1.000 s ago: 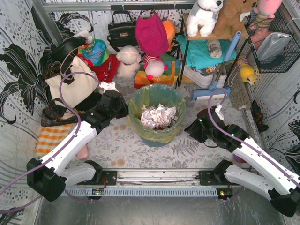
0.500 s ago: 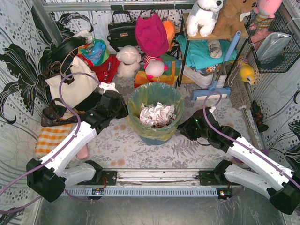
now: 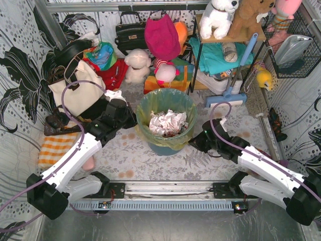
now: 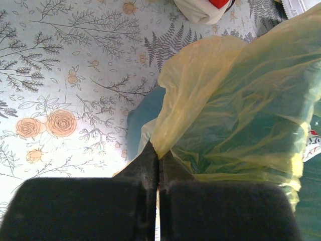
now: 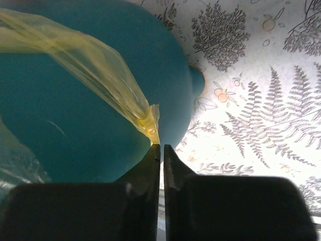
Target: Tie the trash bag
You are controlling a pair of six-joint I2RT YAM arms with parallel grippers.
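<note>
The trash bag (image 3: 175,144) is thin yellow plastic lining a round teal bucket (image 3: 163,149), with crumpled white paper (image 3: 168,123) inside. My left gripper (image 3: 132,119) sits at the bucket's left rim. In the left wrist view it (image 4: 159,155) is shut on a pulled-up fold of the bag (image 4: 235,100). My right gripper (image 3: 193,141) is at the bucket's right side. In the right wrist view its jaws (image 5: 161,146) are pressed almost together on a taut twisted strip of the bag (image 5: 100,65), against the bucket's wall (image 5: 75,130).
A cream tote bag (image 3: 75,93) and an orange checked cloth (image 3: 55,148) lie to the left. Stuffed toys (image 3: 138,65) crowd behind the bucket. A shelf rack (image 3: 220,55) and a blue brush with dustpan (image 3: 225,98) stand at the back right. The arms' rail (image 3: 165,190) runs along the front.
My right arm has moved left to the bucket's right side and its jaws have closed on the bag's edge. The left arm has barely moved.
</note>
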